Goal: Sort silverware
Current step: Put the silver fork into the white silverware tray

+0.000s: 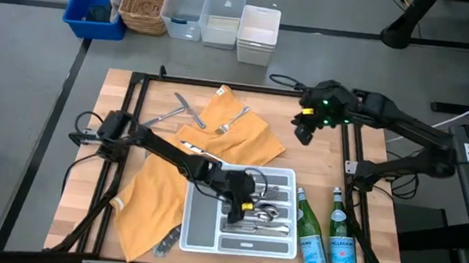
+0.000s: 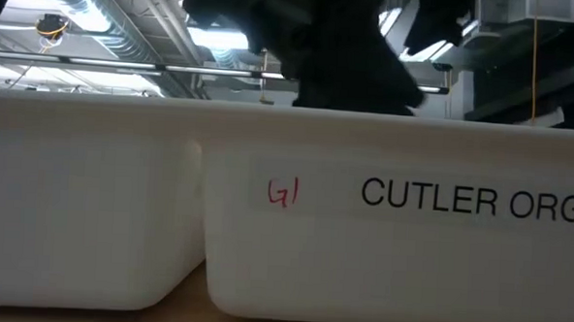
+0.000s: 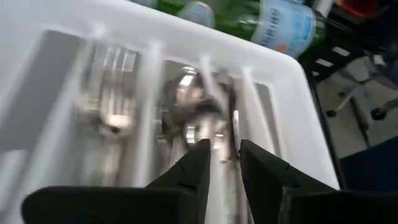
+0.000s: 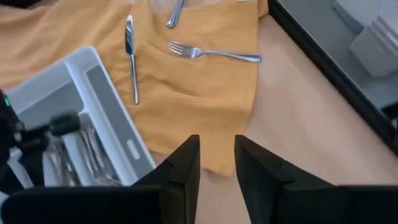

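The white divided tray [image 1: 200, 223] stands near the table's front edge, and several pieces of silverware [image 1: 265, 212] lie in its right-hand compartments [image 3: 193, 106]. My left gripper [image 1: 242, 203] hovers just over those compartments, nearly shut, with nothing between its fingers. A fork [image 1: 234, 121] lies on the orange cloth [image 1: 217, 134] farther back. The right wrist view shows that fork [image 4: 214, 53] and a table knife [image 4: 130, 59] on the cloth. My right gripper [image 1: 305, 131] hangs open [image 4: 217, 162] high above the table's far right part.
Two green glass bottles [image 1: 310, 238] [image 1: 342, 244] lie right of the tray. Two more pieces of silverware [image 1: 185, 108] lie at the cloth's far left, and a utensil [image 1: 166, 240] lies at its near edge. Bins and a basket [image 1: 143, 2] sit beyond the far edge. Black frame rails [image 1: 355, 152] border the table.
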You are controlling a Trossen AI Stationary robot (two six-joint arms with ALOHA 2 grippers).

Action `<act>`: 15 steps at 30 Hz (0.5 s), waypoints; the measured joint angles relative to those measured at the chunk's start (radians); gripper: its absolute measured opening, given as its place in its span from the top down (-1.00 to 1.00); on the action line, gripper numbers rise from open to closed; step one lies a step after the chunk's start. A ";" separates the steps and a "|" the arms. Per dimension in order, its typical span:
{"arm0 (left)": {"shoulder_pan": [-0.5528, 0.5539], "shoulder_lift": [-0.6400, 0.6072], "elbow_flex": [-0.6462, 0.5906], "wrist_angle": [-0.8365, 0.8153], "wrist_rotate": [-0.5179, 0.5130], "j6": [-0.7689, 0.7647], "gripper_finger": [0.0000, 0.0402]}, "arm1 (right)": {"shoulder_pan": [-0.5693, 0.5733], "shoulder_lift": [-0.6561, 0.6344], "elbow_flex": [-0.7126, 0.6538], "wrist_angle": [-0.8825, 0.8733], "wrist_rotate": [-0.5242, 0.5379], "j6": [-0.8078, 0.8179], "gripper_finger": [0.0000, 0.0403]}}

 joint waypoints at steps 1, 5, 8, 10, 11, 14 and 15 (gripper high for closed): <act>0.013 -0.021 0.000 -0.031 0.000 0.000 0.64 | 0.000 0.014 0.000 0.010 0.000 -0.029 0.50; 0.067 -0.103 0.000 -0.176 -0.001 0.043 0.68 | 0.000 0.079 0.000 0.066 -0.008 -0.169 0.50; 0.105 -0.179 0.000 -0.285 -0.003 0.086 0.72 | 0.000 0.134 0.000 0.116 -0.011 -0.268 0.50; 0.129 -0.236 0.000 -0.352 -0.003 0.128 0.74 | 0.000 0.172 0.000 0.158 -0.014 -0.320 0.50; 0.140 -0.269 0.000 -0.385 -0.008 0.148 0.75 | 0.000 0.192 0.000 0.178 -0.014 -0.345 0.50; 0.173 -0.357 0.000 -0.478 -0.043 0.194 0.79 | 0.000 0.251 0.000 0.261 -0.014 -0.410 0.50; 0.183 -0.386 0.000 -0.504 -0.058 0.207 0.80 | 0.000 0.272 0.000 0.289 -0.012 -0.433 0.50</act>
